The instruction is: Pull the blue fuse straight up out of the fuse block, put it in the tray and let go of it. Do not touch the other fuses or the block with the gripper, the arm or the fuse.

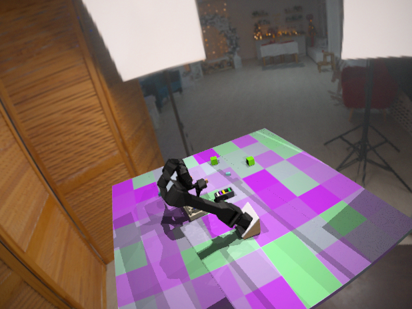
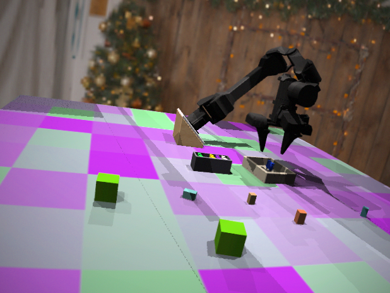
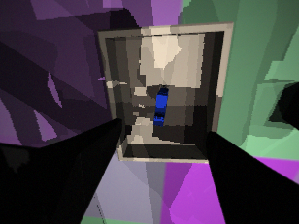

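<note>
The blue fuse [image 2: 269, 165] [image 3: 160, 107] is inside the tray [image 2: 281, 179] [image 3: 227, 62] [image 1: 197, 217], near its middle and clear of the walls in the wrist view. Whether it lies quite flat is hard to tell. My gripper [image 2: 272, 152] [image 3: 163, 130] is open and empty above the tray, its fingertips apart and higher than the fuse. The black fuse block [image 2: 211, 165] [image 1: 227, 196] stands beside the tray, with a green fuse [image 2: 200, 155], a yellow fuse [image 2: 212, 156], a purple fuse and a white fuse in it.
Two green cubes [image 2: 230, 238] [image 2: 107, 188] stand farther out. Small blocks lie around: a teal one [image 2: 189, 194] [image 1: 228, 174], a tan one [image 2: 251, 198], an orange one [image 2: 300, 217] and another teal one [image 2: 364, 211]. The arm's wedge base [image 2: 186, 136] [image 1: 252, 226] is behind the block.
</note>
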Motion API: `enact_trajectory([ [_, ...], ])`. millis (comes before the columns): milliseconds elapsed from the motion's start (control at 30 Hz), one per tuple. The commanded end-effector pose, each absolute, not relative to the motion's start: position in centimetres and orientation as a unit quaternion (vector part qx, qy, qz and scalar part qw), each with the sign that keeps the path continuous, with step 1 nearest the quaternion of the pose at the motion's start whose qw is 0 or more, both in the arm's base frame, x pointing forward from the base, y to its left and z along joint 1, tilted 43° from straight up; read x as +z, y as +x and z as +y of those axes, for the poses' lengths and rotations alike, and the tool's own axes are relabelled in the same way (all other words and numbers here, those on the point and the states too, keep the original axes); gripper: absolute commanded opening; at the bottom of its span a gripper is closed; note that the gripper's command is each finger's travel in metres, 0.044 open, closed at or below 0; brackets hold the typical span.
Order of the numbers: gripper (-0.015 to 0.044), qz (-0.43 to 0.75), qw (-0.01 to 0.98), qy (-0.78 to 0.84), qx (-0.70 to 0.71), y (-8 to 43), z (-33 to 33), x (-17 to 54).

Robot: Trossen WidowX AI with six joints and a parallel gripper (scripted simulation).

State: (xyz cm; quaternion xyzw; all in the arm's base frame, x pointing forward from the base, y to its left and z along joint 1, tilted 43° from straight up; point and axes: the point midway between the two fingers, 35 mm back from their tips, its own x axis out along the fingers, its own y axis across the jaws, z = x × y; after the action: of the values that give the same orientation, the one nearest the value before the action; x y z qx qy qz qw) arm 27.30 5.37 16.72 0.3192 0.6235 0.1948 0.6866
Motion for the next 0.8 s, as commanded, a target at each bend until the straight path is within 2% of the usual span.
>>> enact_trajectory([
  [0, 0.033, 0.618, 0.691, 0.321, 0.195, 27.08, 3.64, 18.66],
  [767, 0.033, 0.619, 0.691, 0.321, 0.192, 27.05, 3.53, 18.67],
])
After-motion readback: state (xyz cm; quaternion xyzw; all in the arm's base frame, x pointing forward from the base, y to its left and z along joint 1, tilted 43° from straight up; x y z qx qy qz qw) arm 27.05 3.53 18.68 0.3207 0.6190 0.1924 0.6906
